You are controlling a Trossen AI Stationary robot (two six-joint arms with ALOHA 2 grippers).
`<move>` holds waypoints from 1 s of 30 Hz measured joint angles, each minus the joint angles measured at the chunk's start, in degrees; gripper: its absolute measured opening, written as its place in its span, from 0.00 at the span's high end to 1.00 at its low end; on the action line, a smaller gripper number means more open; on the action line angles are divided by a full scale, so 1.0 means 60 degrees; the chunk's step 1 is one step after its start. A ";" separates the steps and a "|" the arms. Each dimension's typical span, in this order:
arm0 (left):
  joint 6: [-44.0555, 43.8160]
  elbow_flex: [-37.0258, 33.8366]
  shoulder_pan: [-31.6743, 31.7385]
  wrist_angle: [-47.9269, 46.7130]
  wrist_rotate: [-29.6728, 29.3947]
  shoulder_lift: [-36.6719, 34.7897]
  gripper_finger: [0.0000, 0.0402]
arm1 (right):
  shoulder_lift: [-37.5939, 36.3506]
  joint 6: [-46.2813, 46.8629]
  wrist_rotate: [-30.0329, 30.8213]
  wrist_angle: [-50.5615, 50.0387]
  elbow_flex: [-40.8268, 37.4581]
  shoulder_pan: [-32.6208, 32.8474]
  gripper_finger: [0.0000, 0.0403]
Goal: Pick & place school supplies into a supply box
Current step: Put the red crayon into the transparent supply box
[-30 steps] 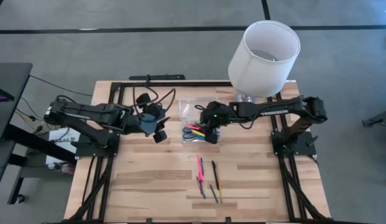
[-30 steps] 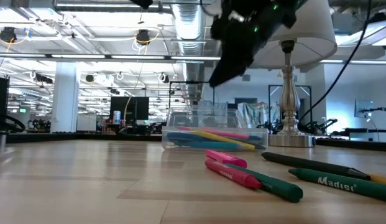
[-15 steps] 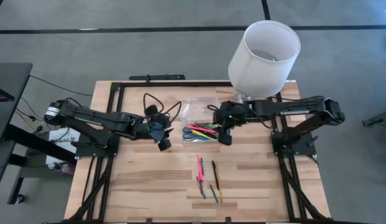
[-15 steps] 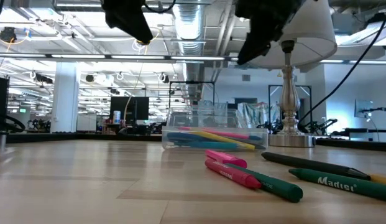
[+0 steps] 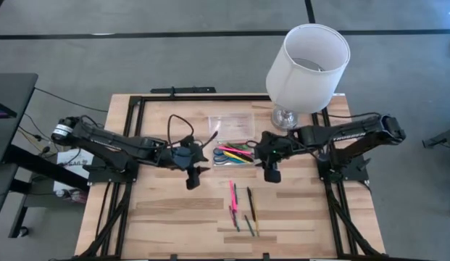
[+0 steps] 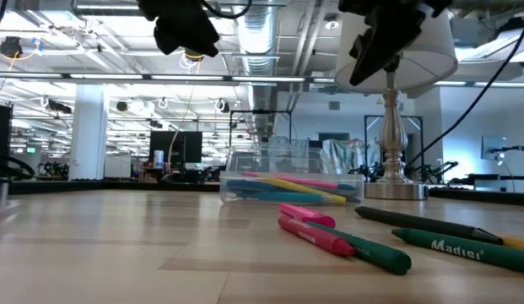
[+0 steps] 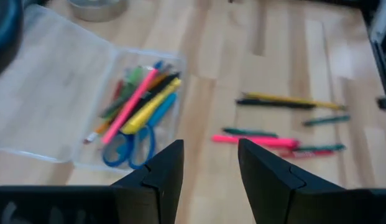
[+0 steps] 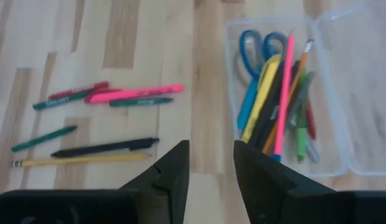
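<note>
Supply box (image 5: 234,154): centre of the high view, lid open, already holding pens and scissors (image 8: 260,46).
Loose pens (image 5: 243,206): lower centre of the high view; long axes roughly vertical in frame.
Handling: light, stiff, slick, apt to roll; grip mid-barrel, across the axis.
Left gripper (image 5: 192,178): jaws apart, empty, left of box.
Right gripper (image 5: 272,172): jaws apart, empty, right of box.

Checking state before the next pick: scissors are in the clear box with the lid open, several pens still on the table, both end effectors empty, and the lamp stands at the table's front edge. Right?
Not quite. The lamp stands at the table's far edge, behind the supply box, as the high view shows. The rest holds: the scissors are in the open box, pens lie on the table, and the left end effector and right end effector are empty.
</note>
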 joint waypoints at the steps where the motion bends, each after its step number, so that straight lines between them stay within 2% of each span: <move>1: 0.0007 -0.0047 -0.0103 0.0000 0.0026 0.0000 0.64 | -0.0089 0.0005 -0.0002 0.0109 -0.0201 0.0044 0.71; 9: -0.0155 -0.0253 -0.0901 0.0304 0.0256 0.0472 0.64 | -0.1457 0.0868 -0.0033 0.1204 -0.2072 0.0112 0.71; 14: -0.0244 -0.0246 -0.1121 0.1881 0.1228 0.1812 0.64 | -0.2753 0.1587 -0.0035 0.1902 -0.3214 0.0112 0.71; 20: -0.0246 -0.0235 -0.1152 0.4021 0.2524 0.3510 0.64 | -0.4246 0.2458 -0.0036 0.1978 -0.4236 0.0241 0.71; 25: -0.0244 -0.0031 -0.1122 0.4679 0.3203 0.4626 0.64 | -0.5279 0.3150 -0.0011 0.1804 -0.4835 0.0687 0.71; 30: 0.0534 0.0929 -0.1153 0.4833 0.3527 0.5834 0.64 | -0.6051 0.3733 0.0090 0.1775 -0.5312 0.1191 0.71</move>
